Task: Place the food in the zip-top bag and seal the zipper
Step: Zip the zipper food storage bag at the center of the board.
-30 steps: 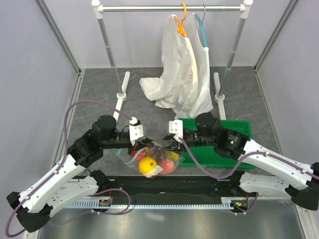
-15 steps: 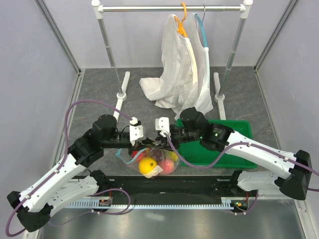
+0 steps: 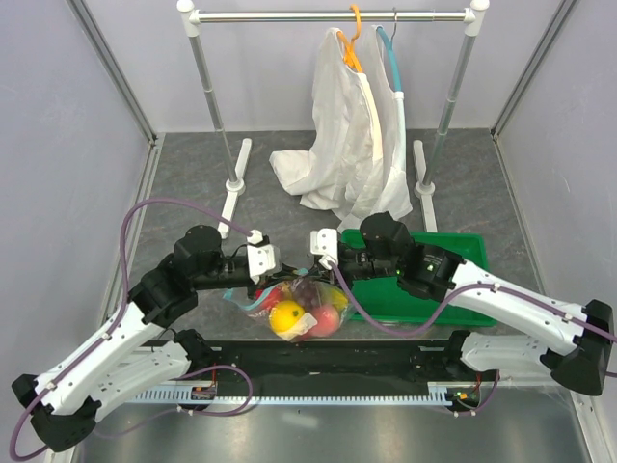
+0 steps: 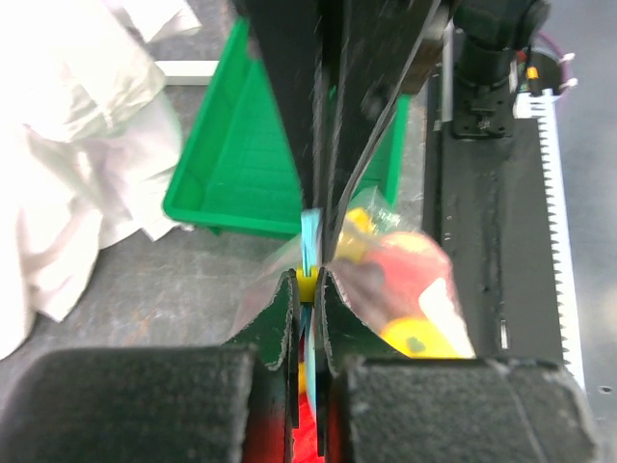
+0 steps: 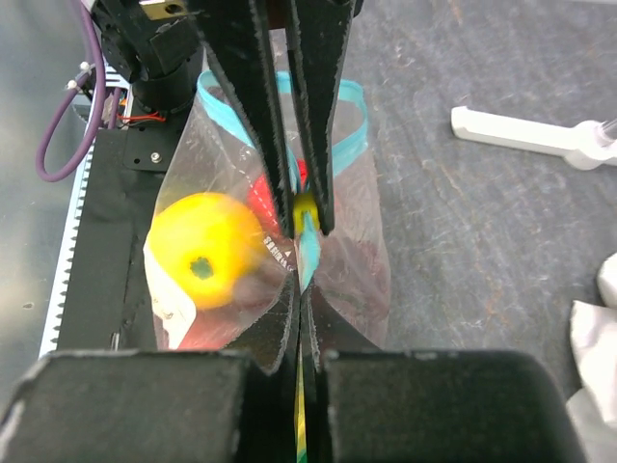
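The clear zip-top bag (image 3: 301, 311) hangs between both grippers, just above the near table edge. Inside it is the food: a yellow fruit (image 3: 285, 316), a red one (image 3: 326, 320) and dark purple grapes (image 5: 349, 265). My left gripper (image 3: 279, 277) is shut on the teal zipper (image 4: 309, 231), at a small yellow slider (image 4: 307, 284). My right gripper (image 3: 311, 273) faces it tip to tip and is shut on the same zipper (image 5: 308, 253) strip. In the right wrist view a loop of the teal strip (image 5: 355, 116) still stands apart behind the left fingers (image 5: 253, 106).
A green tray (image 3: 470, 243) lies under the right arm, right of the bag. White garments (image 3: 347, 145) hang from the clothes rack (image 3: 328, 16) at the back and pool on the floor. The rack's white feet (image 3: 234, 183) stand behind the arms.
My right gripper has closed onto the zipper strip right next to the left gripper. The bag has stayed in about the same place. The left gripper has kept its grip.
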